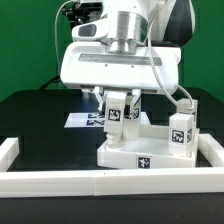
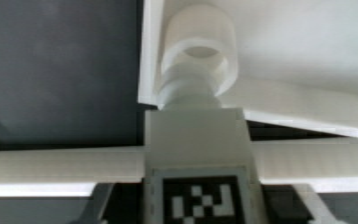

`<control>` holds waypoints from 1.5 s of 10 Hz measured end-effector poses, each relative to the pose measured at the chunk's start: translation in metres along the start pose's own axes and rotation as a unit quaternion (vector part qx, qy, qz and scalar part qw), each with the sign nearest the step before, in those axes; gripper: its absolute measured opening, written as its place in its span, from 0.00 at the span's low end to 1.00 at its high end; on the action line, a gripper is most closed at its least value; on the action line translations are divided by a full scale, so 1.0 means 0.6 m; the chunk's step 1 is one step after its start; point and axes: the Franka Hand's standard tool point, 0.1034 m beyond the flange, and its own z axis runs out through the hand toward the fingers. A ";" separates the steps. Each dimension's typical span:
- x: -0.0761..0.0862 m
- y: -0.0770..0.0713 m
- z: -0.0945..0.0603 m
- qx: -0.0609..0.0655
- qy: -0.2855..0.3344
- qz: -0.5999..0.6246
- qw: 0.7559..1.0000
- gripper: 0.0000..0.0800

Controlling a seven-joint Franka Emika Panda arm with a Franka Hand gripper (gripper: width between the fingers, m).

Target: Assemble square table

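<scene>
The square tabletop (image 1: 140, 150), a smooth white plastic slab with a raised rim and a black-and-white square marker on its front edge, lies on the black table (image 1: 35, 115) just inside the low white barrier wall (image 1: 110, 181). The gripper (image 1: 122, 112) is directly above it, clenched on a white leg block (image 1: 113, 113) tagged with a marker and standing upright over the slab; the wrist view shows this leg (image 2: 201, 150) as a square-sided bar ending in a rounded tip. A second tagged leg block (image 1: 181, 133) stands on the slab's corner toward the exterior view's right, and the marker board (image 1: 82, 120) lies flat behind; the markers carry no readable writing.
</scene>
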 end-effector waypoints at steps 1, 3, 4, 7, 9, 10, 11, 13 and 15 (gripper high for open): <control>-0.001 0.000 0.001 0.000 0.000 0.000 1.000 0.36; -0.005 0.000 0.006 -0.002 -0.001 -0.002 1.000 0.36; -0.006 -0.003 0.008 -0.002 0.001 -0.004 1.000 0.36; -0.010 -0.014 0.014 0.000 -0.002 -0.010 1.000 0.36; -0.013 -0.014 0.018 0.000 -0.003 -0.011 1.000 0.36; -0.017 -0.013 0.021 -0.002 -0.004 -0.012 1.000 0.36; -0.019 -0.014 0.023 -0.002 -0.004 -0.013 1.000 0.36; -0.021 -0.016 0.024 -0.002 -0.002 -0.014 1.000 0.36; -0.022 -0.024 0.023 -0.001 -0.004 -0.012 1.000 0.36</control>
